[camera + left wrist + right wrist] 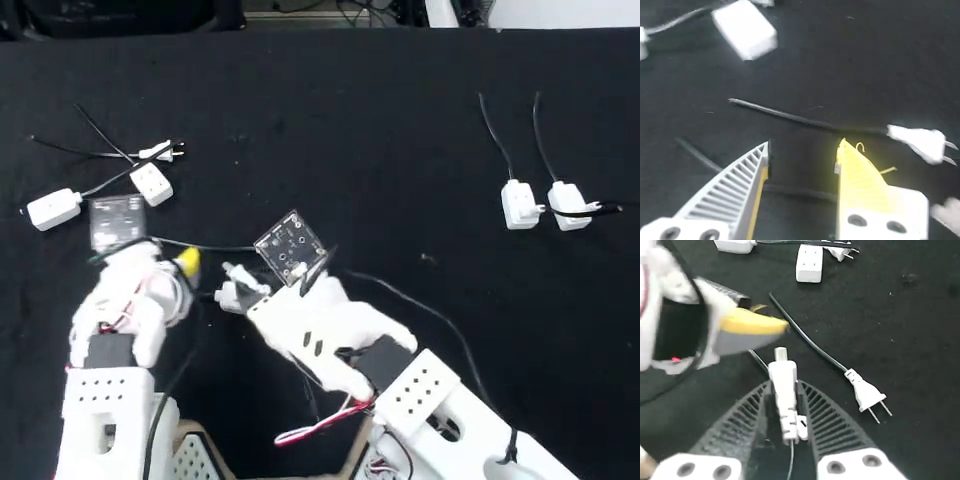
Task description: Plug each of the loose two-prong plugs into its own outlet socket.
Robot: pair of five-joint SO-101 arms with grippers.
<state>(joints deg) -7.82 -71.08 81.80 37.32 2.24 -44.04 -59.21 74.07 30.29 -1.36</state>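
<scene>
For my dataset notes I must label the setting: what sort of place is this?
Probably a robotics lab bench: a black-covered table, two white arms side by side, and outlets and plugs laid out for practice.

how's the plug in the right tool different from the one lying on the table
The held plug is clamped in the right tool; the loose plug lies flat on the table. The loose plug has a black cord; the held plug seems to trail a thin pale wire. The loose plug's two prongs show plainly; the held plug's do not. Both are white.
</scene>
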